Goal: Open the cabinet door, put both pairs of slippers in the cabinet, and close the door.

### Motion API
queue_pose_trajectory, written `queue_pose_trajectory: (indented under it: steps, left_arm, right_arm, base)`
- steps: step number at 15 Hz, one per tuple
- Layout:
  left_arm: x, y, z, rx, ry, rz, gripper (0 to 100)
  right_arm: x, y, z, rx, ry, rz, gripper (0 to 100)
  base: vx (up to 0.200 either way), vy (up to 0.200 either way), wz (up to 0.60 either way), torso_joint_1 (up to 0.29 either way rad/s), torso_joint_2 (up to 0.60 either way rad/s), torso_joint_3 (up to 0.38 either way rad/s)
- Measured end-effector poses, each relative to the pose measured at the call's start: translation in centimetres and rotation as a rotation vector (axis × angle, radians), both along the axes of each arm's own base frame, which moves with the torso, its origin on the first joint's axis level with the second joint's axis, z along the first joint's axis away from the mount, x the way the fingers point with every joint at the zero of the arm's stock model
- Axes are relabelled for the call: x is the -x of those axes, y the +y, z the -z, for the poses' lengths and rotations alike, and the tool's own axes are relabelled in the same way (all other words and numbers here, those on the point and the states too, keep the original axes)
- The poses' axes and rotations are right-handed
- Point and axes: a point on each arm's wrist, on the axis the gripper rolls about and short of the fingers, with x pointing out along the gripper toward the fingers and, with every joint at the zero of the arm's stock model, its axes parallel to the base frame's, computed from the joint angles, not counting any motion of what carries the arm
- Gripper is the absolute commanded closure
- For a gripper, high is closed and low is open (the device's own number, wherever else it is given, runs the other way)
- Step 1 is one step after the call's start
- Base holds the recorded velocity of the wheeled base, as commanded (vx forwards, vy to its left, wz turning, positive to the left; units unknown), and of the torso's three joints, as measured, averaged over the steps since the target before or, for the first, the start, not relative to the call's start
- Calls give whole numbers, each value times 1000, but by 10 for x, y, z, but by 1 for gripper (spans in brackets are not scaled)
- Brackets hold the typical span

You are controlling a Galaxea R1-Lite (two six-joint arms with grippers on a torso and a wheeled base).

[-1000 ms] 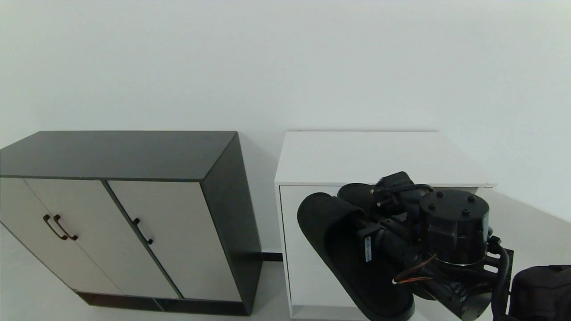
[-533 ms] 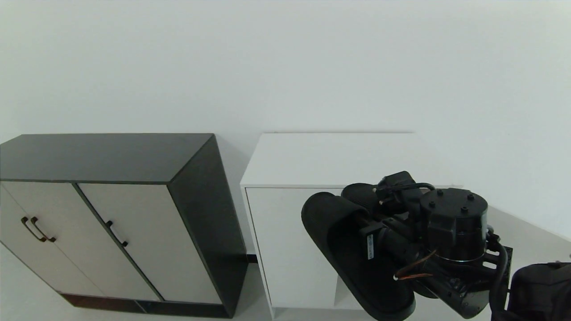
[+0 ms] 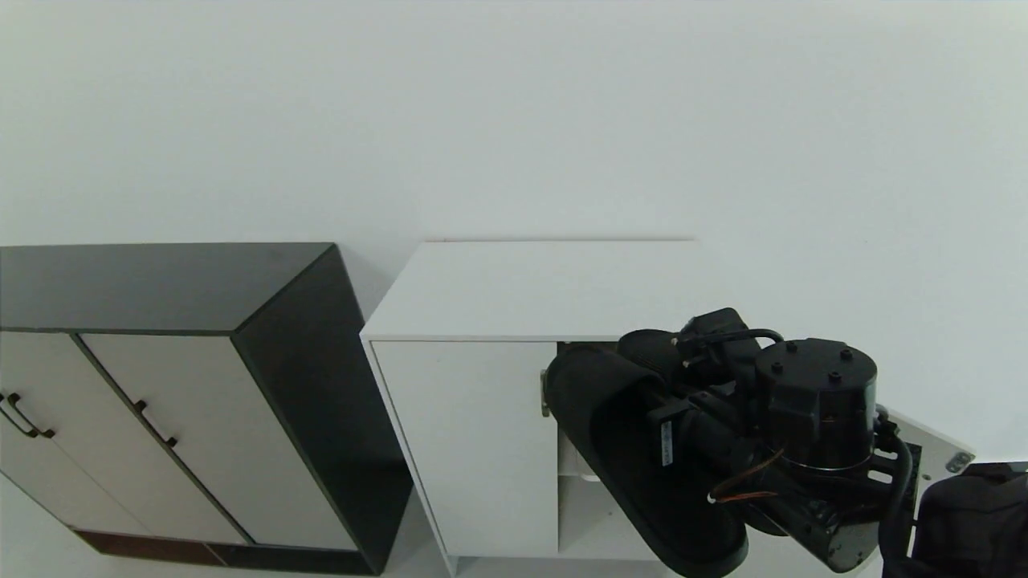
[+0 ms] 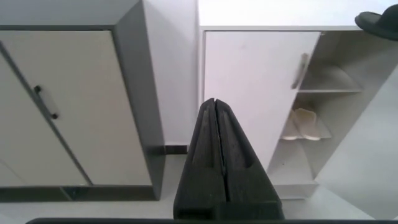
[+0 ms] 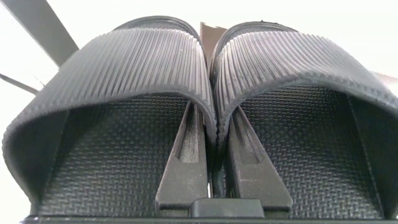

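Black slippers (image 3: 634, 433), clamped in the right pincer (image 5: 212, 121), hide much of the open white cabinet (image 3: 474, 425); pale slippers (image 4: 308, 123) lie inside it. Left pincer (image 4: 215, 109) has its fingers pressed together.

In the head view the black slippers (image 3: 642, 474) and the right arm cover most of the open compartment of the white cabinet (image 3: 474, 449), so its shelves are largely hidden; of the open door (image 3: 923, 437) just a corner with a metal fitting shows past the arm; the dark cabinet (image 3: 161, 289) is cut off at the left edge; in the right wrist view the fingers (image 5: 181, 168) of the right gripper (image 5: 211, 134) run under the slipper straps, tips hidden; the pale pair (image 4: 309, 124) on a shelf is too small to make out in detail.
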Motion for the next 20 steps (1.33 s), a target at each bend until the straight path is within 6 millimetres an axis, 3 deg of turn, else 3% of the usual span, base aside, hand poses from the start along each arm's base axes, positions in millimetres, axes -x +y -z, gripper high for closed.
queue_pose_trajectory:
  steps: [2, 20]
  left_arm:
    - [0, 0, 0, 0, 0, 0, 100]
    - [0, 0, 0, 2, 0, -2, 100]
  right_arm:
    - [1, -1, 2, 8, 5, -1, 100]
    - [9, 3, 11, -30, -47, -90, 100]
  base:
    - [0, -200, 0, 0, 0, 5]
    - [0, 0, 0, 0, 0, 0]
